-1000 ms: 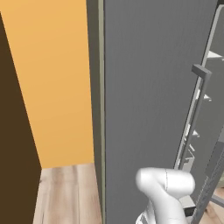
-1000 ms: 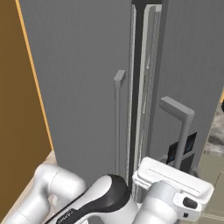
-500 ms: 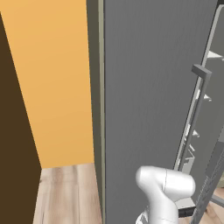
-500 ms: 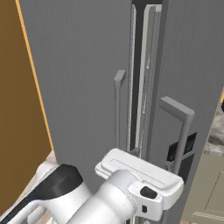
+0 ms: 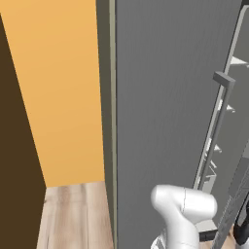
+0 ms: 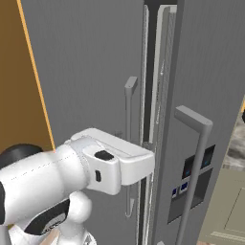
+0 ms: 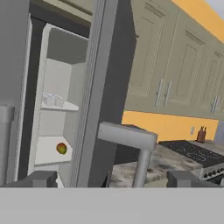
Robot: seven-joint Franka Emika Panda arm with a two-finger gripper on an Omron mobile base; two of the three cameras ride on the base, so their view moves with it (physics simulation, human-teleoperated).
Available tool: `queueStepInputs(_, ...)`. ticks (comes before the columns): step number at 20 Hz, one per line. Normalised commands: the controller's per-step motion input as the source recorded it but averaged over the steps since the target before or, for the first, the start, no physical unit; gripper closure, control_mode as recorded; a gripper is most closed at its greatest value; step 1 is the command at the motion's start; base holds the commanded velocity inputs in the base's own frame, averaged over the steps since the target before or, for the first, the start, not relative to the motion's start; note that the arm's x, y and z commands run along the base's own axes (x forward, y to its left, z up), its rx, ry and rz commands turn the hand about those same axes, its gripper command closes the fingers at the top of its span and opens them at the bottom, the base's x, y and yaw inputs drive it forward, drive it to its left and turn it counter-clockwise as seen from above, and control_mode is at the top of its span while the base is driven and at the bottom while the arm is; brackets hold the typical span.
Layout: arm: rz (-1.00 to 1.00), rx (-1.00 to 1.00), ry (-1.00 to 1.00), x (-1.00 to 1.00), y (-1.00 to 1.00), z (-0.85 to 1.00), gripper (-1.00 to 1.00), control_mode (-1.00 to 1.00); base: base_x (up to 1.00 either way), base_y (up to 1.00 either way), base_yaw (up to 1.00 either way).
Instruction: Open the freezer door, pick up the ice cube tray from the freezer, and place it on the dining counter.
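Through the gap you see the freezer (image 7: 52, 48) interior with white shelves (image 7: 54, 106) stacked one above another. On the upper shelf sits the ice cube tray (image 7: 53, 100), pale, near the back wall. On the shelf below (image 7: 41, 153) lies a small round fruit (image 7: 61, 148), red and yellowish. Wood-plank floor (image 5: 73, 214) runs beside the cabinet foot.

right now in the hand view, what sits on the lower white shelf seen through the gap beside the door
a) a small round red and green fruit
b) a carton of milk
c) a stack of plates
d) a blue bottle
a: a small round red-green fruit rests on the lower white shelf, seen through the gap.
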Motion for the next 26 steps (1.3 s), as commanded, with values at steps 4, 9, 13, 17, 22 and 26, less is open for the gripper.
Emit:
queueStepInputs(4, -0.24, -0.02, 0.00, 0.54, 0.40, 0.08, -1.00, -1.00, 0.00, 0.00, 0.00)
queueStepInputs(9, -0.24, 0.00, -0.01, 0.51, 0.12, 0.00, -1.00, -1.00, 0.00, 0.00, 0.00)
queueStepInputs(13, -0.23, 0.01, -0.01, 0.66, 0.07, 0.00, -1.00, -1.00, 0.00, 0.00, 0.00)
queueStepInputs(17, -0.09, 0.04, -0.06, 0.72, 0.00, -0.10, -1.00, -1.00, 0.00, 0.00, 0.00)
queueStepInputs(22, 0.00, 0.04, -0.17, 0.49, 0.00, -0.21, -1.00, -1.00, 0.00, 0.00, 0.00)
queueStepInputs(26, 0.00, 0.01, -0.19, 0.30, 0.00, -0.26, -1.00, -1.00, 0.00, 0.00, 0.00)
